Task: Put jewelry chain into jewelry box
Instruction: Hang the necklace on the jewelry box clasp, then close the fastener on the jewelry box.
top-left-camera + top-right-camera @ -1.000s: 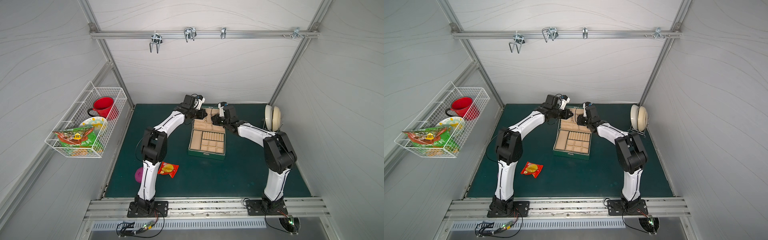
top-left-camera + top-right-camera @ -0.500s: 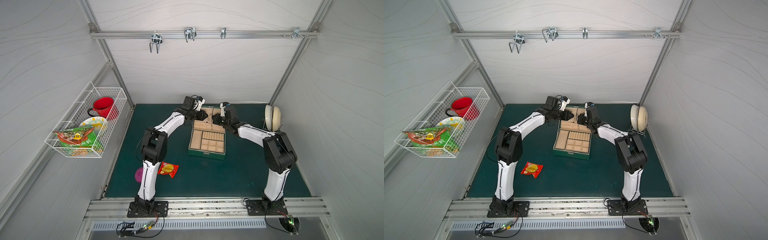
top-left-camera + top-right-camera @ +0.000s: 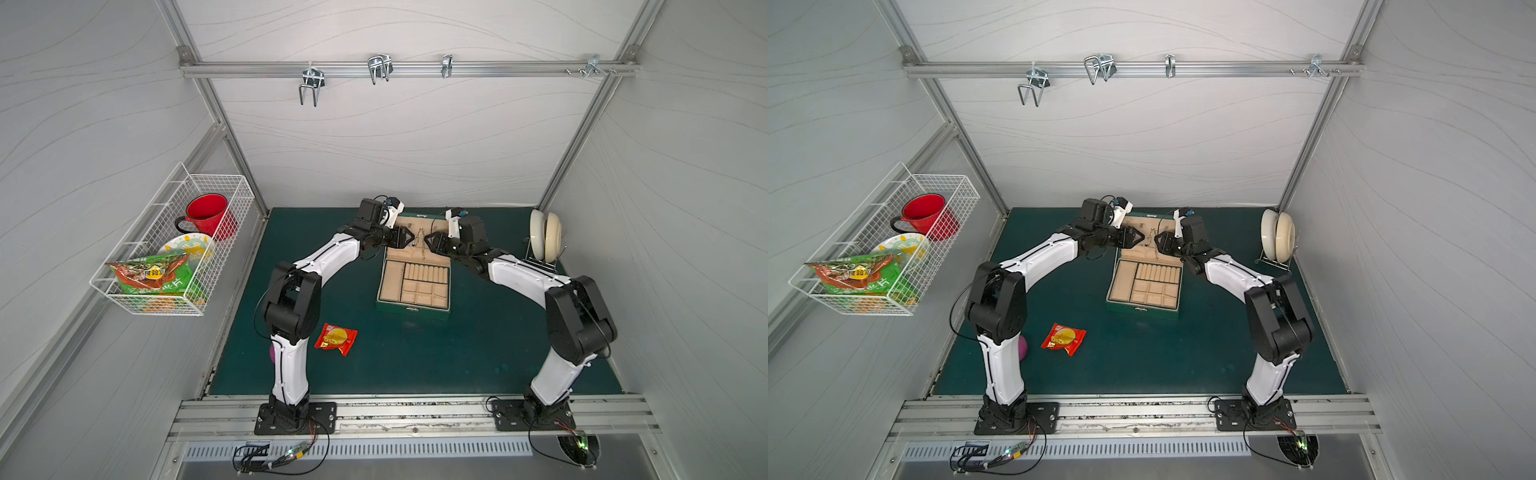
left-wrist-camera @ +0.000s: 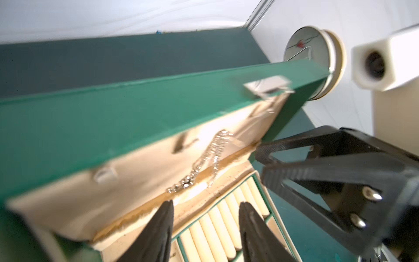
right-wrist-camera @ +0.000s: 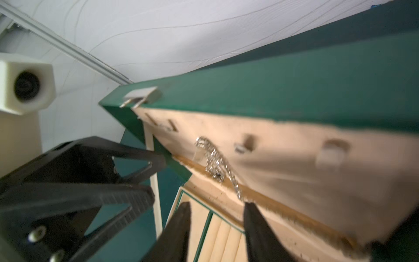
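Observation:
The dark green jewelry box [image 3: 413,309] [image 3: 1142,312] stands open mid-mat, its lid [image 4: 136,108] [image 5: 294,90] upright at the back. The silvery jewelry chain [image 4: 210,158] [image 5: 215,158] hangs from a small hook on the lid's beige lining, above the ring rolls [image 4: 217,224]. It shows faintly in both top views [image 3: 421,245] [image 3: 1156,245]. My left gripper [image 3: 411,239] [image 3: 1142,237] [image 4: 206,203] is open just in front of the chain. My right gripper [image 3: 428,241] [image 3: 1157,240] [image 5: 217,203] faces it, open, one fingertip close to the chain's lower end. Neither holds anything.
A wire basket [image 3: 174,299] on the left wall holds a red mug [image 3: 205,216], a plate and a snack bag. A red snack packet [image 3: 336,338] lies on the mat, a pink ball [image 3: 1022,347] behind the left arm. A rack with cream dishes [image 3: 544,237] stands at right.
Both grippers were shut close together at the lid; their jaws have now parted. The arms have shifted only slightly.

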`<state>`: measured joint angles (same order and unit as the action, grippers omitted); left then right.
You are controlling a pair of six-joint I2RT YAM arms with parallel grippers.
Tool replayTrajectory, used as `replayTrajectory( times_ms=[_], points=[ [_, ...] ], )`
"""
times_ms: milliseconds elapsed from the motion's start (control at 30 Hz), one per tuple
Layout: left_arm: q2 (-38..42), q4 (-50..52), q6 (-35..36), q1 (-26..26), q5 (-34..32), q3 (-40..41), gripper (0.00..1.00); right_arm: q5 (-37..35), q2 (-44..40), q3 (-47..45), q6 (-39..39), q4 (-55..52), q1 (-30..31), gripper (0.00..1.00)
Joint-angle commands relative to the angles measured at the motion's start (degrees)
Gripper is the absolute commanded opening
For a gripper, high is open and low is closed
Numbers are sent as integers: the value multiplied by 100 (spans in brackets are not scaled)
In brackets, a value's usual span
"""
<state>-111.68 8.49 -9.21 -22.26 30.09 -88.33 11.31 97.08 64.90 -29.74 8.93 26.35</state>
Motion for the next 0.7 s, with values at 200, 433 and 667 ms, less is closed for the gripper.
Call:
replayTrajectory(
  times_ms=[200, 433, 667],
  points=[
    [1568, -1375, -378, 321, -312, 1914, 65, 466, -925, 714, 3828, -2213, -180, 97],
    [1770, -1759, -983, 344, -783, 3164, 83, 205, 95, 1931, 6225, -2602, -190, 99],
    [1810, -1934, -1266, 91, -731, 3827, 85, 344, 1215, 3496, 7439, -3582, -174, 99]
  ],
)
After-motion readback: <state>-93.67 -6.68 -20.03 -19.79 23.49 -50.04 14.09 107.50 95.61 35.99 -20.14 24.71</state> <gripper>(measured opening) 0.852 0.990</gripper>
